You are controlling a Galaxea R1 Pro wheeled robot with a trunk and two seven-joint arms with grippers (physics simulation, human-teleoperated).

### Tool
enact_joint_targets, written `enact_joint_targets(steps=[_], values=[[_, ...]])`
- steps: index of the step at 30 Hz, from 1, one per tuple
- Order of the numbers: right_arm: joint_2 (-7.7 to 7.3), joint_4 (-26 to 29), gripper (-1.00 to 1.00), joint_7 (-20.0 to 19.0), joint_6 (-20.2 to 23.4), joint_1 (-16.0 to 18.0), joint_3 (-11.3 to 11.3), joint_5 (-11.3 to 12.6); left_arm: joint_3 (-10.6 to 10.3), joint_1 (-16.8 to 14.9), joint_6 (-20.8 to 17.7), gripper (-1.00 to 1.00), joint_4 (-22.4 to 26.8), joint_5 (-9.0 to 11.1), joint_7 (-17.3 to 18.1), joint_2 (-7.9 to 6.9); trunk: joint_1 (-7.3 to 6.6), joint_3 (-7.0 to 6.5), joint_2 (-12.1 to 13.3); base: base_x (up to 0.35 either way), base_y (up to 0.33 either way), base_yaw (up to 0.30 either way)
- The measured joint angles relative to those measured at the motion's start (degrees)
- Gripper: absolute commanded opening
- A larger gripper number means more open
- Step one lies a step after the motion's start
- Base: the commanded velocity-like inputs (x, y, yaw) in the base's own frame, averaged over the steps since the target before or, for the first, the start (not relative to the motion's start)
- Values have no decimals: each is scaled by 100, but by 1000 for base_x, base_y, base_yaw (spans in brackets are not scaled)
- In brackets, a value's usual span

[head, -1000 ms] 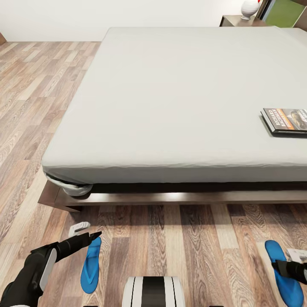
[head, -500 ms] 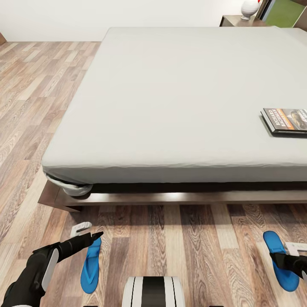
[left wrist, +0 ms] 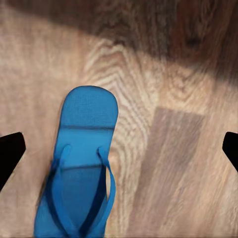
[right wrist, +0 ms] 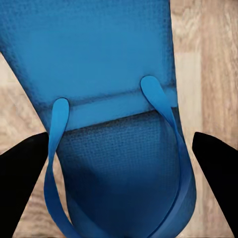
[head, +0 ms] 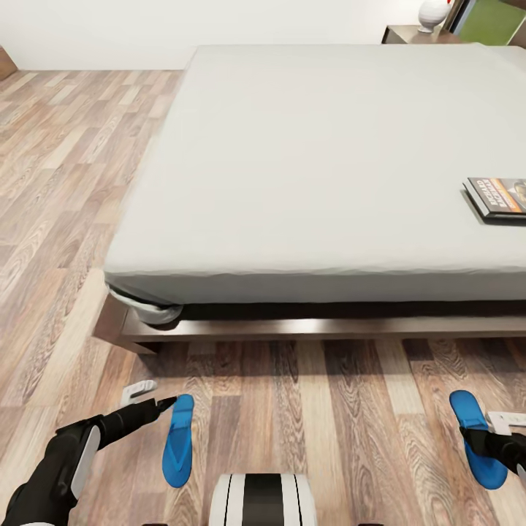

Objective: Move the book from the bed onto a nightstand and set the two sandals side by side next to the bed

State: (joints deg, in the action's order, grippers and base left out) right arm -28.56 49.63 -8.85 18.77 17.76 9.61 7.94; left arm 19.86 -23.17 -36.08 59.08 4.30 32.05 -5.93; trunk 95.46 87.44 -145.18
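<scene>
Two bright blue flat slip-on sandals, the left on the grey-brown wood-plank floor (head: 307, 409) and the right held in the right gripper, are nearest the robot and well apart from each other. At the near left, the left gripper (head: 150, 398) hangs just beside the left sandal (head: 177, 440); its fingers (left wrist: 11, 151), both black, stand wide apart and hold nothing, with the sandal's heel end lying between them in the left wrist view. At the near right, the right gripper (head: 504, 432) holds the right sandal (head: 475, 436); its dark fingers (right wrist: 22, 186) flank the sandal's blue strap on both sides. A white-and-black part of the robot's trunk (head: 263, 500) shows at the bottom centre. Beyond the sandals stands the large low bed (head: 321, 168), its plain off-white mattress resting on a dark brown wooden frame. Near the mattress's right edge lies the small thin paperback book (head: 502, 198), dark-covered with an orange band; its white lettering is too small to read here. Farthest, beyond the bed's far right corner, a dark brown nightstand (head: 409, 33) carries a white rounded object (head: 431, 12).
</scene>
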Motion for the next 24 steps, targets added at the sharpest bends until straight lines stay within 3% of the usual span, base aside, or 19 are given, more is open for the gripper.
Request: enact_joint_targets(steps=[24], values=[[0, -2, -100, 0, -1, 0, -9, 5, 37, 0, -1, 100, -87, 8, 9, -32, -2, 0, 0, 19, 315, 0]])
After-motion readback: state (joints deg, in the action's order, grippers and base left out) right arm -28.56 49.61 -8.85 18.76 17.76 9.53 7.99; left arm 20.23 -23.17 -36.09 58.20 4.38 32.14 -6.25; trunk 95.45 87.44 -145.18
